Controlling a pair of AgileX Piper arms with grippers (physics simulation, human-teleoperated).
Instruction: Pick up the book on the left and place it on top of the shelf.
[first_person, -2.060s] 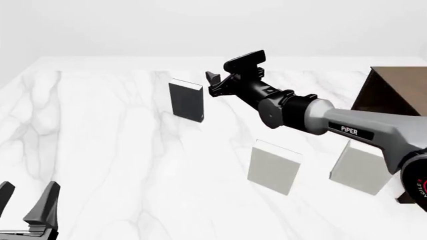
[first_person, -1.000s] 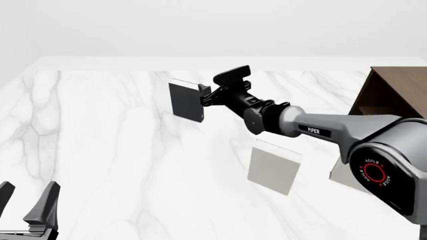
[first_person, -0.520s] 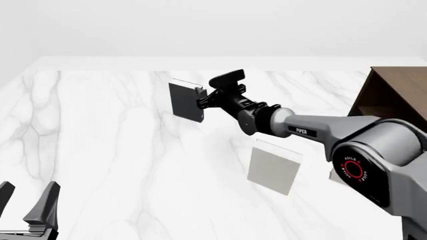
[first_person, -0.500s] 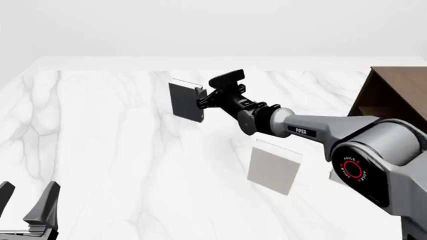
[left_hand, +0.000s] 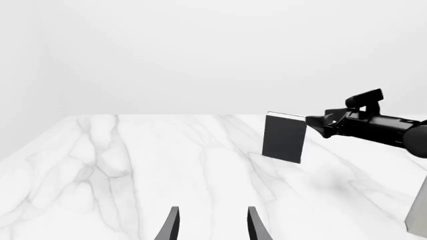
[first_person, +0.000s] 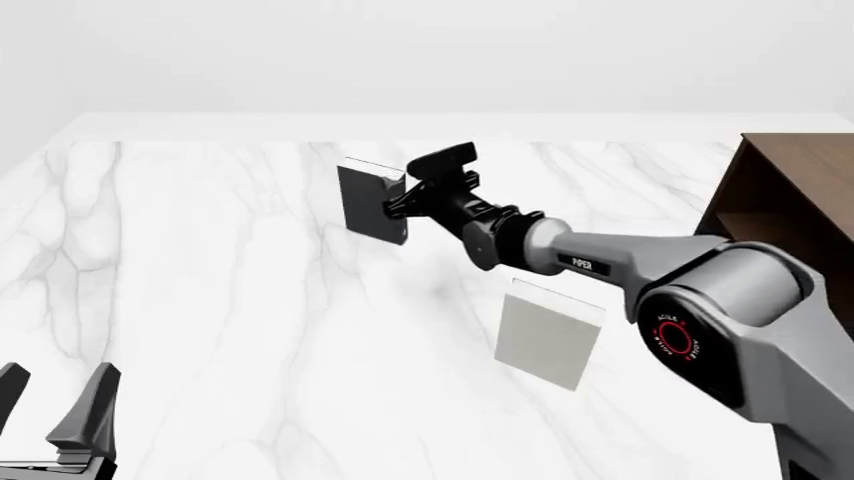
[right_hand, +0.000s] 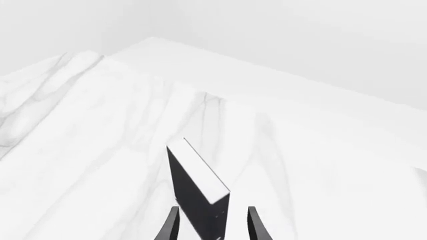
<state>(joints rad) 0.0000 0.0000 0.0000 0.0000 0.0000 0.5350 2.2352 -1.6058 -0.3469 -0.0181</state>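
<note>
Right pincer (first_person: 396, 196) spread, straddling the upright book's (first_person: 370, 202) top right edge, open marble table (first_person: 200, 280) around.

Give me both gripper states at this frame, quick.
Left gripper: open, holding nothing, low near the table's near edge.
Right gripper: open, fingers straddling the black book, not yet closed on it.

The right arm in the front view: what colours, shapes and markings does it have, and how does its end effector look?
The right arm has smooth grey tubular links, with black joints near the wrist. White "PIPER" lettering sits on the forearm, and a red ring mark sits on the round elbow cap. Its end effector is black, with two flat tapered fingers. No cables show.
</note>
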